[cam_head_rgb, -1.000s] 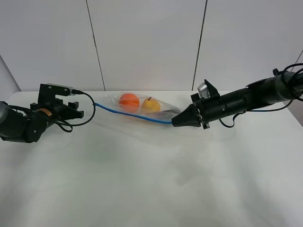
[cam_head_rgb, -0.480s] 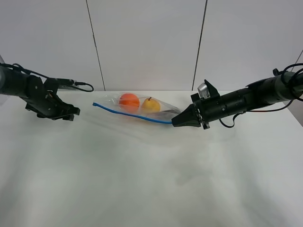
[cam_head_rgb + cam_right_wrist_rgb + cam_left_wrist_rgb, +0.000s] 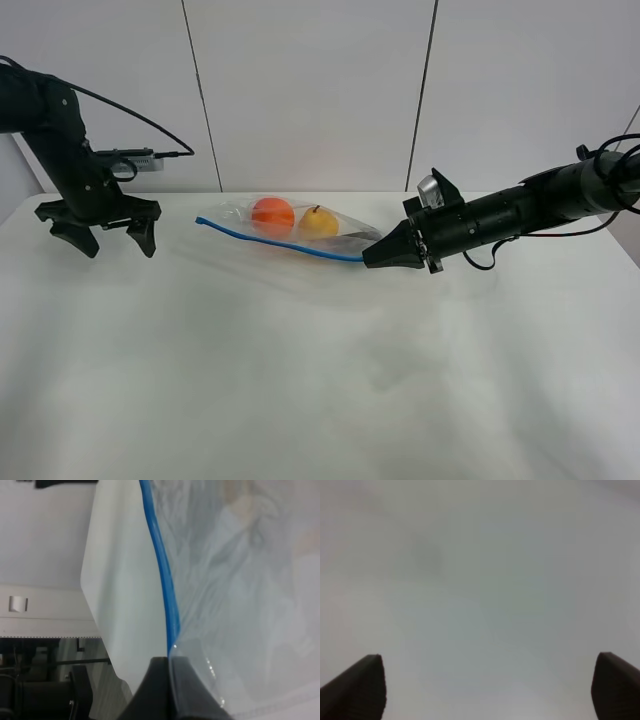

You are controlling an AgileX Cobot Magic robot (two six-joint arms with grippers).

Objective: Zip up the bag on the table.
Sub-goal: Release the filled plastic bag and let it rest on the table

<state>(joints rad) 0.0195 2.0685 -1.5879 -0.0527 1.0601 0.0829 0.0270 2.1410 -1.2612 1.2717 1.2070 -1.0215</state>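
- bag (image 3: pixel 345 232): thin clear plastic film, crinkled, with glossy creases.
- blue strip (image 3: pixel 161 575): along the bag's edge; opaque plastic, smooth, slight sheen.
- orange ball (image 3: pixel 272 214): seen through the film; smooth, satin surface.
- yellow pear (image 3: pixel 319 221): seen through the film; smooth, dull gloss.
- table (image 3: pixel 320 390): white, matt, smooth, with faint soft shadows.
- right gripper (image 3: pixel 367 261): black, matt; plastic or coated metal, cannot tell which.
- left gripper (image 3: pixel 118 250): black, matt; fingertips (image 3: pixel 360 690) dark, faintly ridged.
- wall panels (image 3: pixel 310 90): pale grey, matt, smooth, with dark seams.
- cable (image 3: pixel 130 112): black, smooth jacket.
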